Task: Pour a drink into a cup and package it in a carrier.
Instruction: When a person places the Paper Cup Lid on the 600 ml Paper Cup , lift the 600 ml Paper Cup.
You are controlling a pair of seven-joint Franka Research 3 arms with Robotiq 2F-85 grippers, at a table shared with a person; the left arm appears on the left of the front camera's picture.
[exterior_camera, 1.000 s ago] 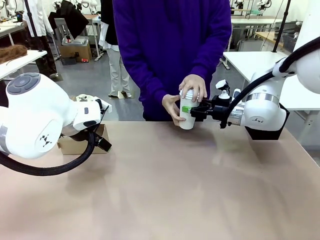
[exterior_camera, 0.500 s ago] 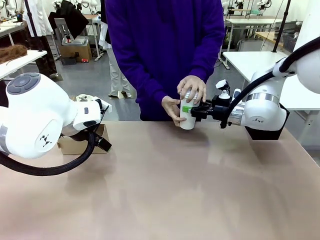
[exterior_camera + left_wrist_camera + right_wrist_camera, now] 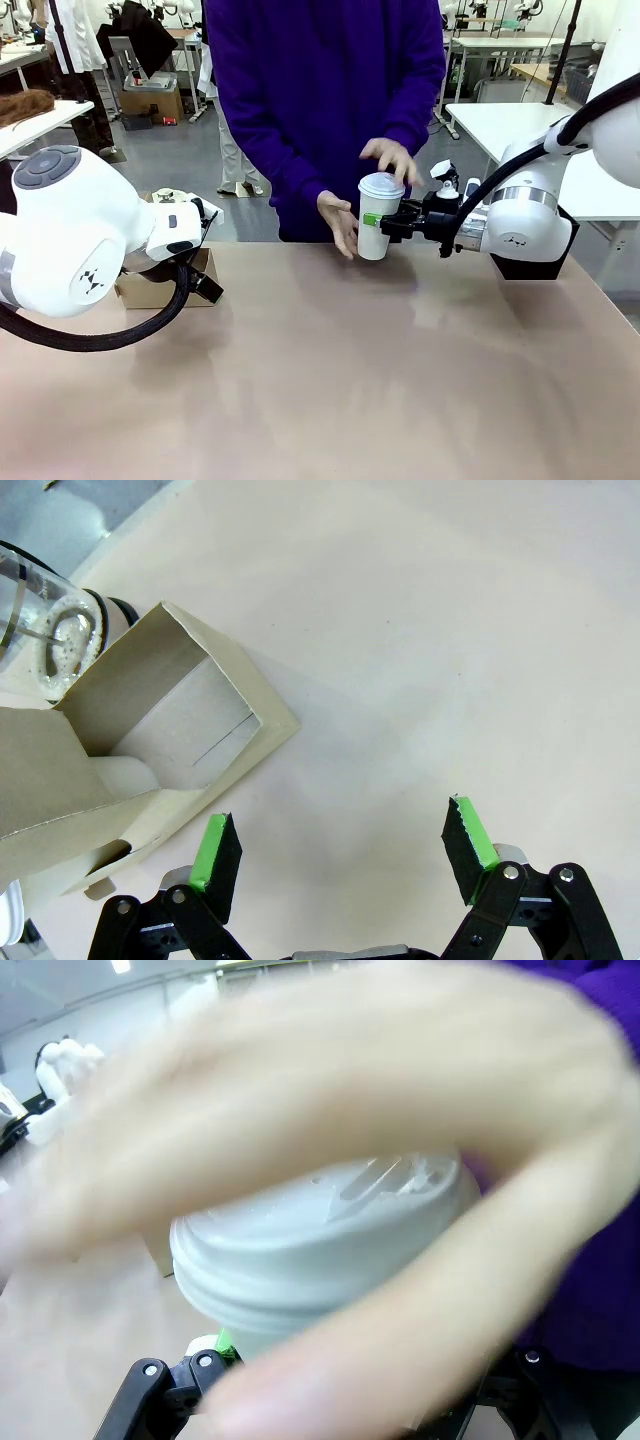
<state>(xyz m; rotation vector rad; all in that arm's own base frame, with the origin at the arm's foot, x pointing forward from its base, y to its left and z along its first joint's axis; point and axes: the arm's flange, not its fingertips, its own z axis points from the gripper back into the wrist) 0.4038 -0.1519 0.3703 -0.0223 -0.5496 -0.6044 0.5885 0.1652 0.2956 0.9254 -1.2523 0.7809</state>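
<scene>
Right of centre in front view: right gripper (image 3: 386, 222) clenched on tall white tapered paper cup (image 3: 376, 232), white plastic lid (image 3: 381, 185) on top. Person's hand (image 3: 340, 222) just left of cup, other hand (image 3: 392, 158) above lid. Left wrist view: left gripper (image 3: 345, 840) released, jaws wide over beige table (image 3: 450, 630); brown cardboard carrier box (image 3: 150, 750) left, clear glass jug (image 3: 40, 630) upper left.

worktop (image 3: 330, 400): pale tan, plain surface. person in purple sweater (image 3: 320, 90) stands at its far edge. behind: white table (image 3: 500, 125) to the right, cardboard box (image 3: 152, 102) on grey floor (image 3: 190, 160), brown furry item (image 3: 22, 105) on side table (image 3: 45, 122) at left.
</scene>
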